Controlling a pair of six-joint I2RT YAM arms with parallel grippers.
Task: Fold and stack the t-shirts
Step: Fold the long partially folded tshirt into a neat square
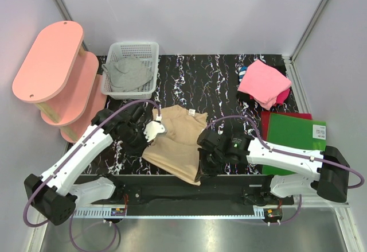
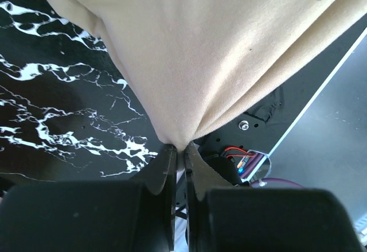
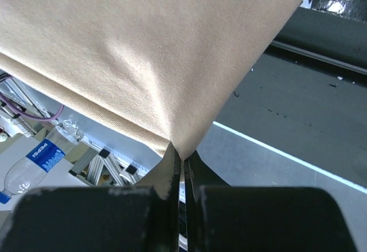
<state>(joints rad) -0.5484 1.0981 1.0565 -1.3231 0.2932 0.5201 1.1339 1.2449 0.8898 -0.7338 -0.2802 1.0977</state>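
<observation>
Top external: tan t-shirt (image 1: 178, 143) sits rumpled at the near middle of the table (image 1: 200, 80), between the two arms, with its near edge hanging past the table's front edge. Small white neck label (image 1: 191, 112) faces up on the far side. Left hand (image 1: 155, 128) is at the shirt's left edge, right hand (image 1: 205, 159) at its near right corner.

Left wrist: left hand is pinched tight on a gathered point of tan cloth, and the fabric fans up and away from the pinch. Black marbled table is on the left of that view, the front frame on the right.

Right wrist: same story. Right hand is clamped narrow on a corner of the tan shirt, and the cloth spreads taut above it (a Pepsi-labelled bottle (image 3: 34, 163) shows low left, off the table).

Grey t-shirt (image 1: 127, 73) lies crumpled in the white mesh basket (image 1: 133, 46) at the far left of the table. Pink t-shirt (image 1: 264, 82) lies folded at the far right, on top of something dark. Green sheet (image 1: 292, 140) lies flat at the near right, overlapping a red sheet (image 1: 287, 116), with the right arm crossing its near edge. Pink shelf unit (image 1: 49, 62) stands off the table's left side
</observation>
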